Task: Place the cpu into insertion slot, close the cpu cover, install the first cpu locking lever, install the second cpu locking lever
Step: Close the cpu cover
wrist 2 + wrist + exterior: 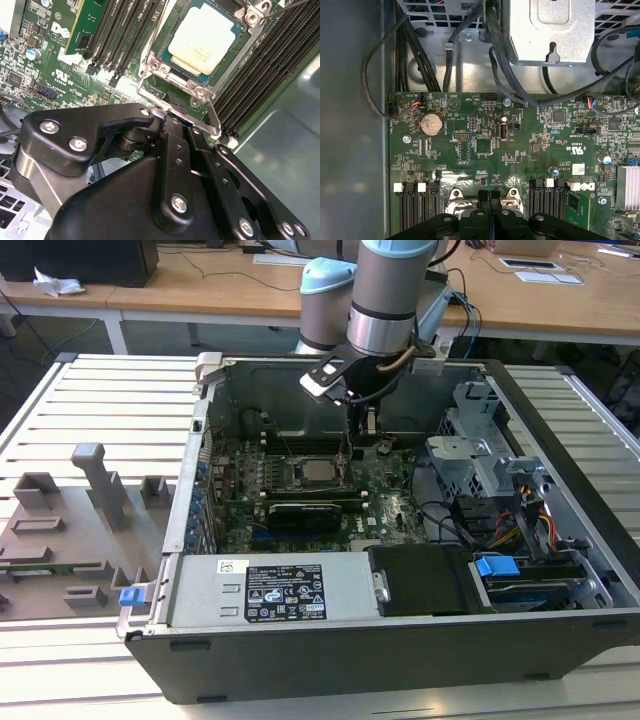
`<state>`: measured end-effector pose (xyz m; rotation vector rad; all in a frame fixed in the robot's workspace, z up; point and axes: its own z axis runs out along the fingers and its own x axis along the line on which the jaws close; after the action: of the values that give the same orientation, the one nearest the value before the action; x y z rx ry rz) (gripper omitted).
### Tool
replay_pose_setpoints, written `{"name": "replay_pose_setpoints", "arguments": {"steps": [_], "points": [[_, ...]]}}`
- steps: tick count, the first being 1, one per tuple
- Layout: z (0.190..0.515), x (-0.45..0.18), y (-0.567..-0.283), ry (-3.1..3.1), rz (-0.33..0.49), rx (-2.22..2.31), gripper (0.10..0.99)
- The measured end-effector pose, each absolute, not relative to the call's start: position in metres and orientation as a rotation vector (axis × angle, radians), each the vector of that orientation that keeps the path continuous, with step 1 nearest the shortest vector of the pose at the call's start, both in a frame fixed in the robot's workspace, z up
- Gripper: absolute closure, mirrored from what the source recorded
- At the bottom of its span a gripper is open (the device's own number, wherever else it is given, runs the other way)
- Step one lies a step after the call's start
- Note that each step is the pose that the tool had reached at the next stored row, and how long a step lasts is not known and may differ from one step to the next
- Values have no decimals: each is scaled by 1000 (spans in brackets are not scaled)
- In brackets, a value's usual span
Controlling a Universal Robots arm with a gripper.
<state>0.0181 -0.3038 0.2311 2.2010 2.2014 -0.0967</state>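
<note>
Case stands open on slatted table, desks behind. Motherboard lies flat inside — cables and drive cage crowd one side. Gripper reaches down at slot edge, fingers pressed together. Cpu seated in slot — flat, silver top up, square.

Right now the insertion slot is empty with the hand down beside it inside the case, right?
Not empty: the second wrist view shows the cpu seated in the insertion slot, with the hand down beside it inside the case.
</note>
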Motion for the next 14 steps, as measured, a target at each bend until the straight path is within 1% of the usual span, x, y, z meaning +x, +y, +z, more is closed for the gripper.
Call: {"name": "replay_pose_setpoints", "arguments": {"steps": [14], "points": [[231, 12, -304, 2201, -97, 2201, 980]]}}
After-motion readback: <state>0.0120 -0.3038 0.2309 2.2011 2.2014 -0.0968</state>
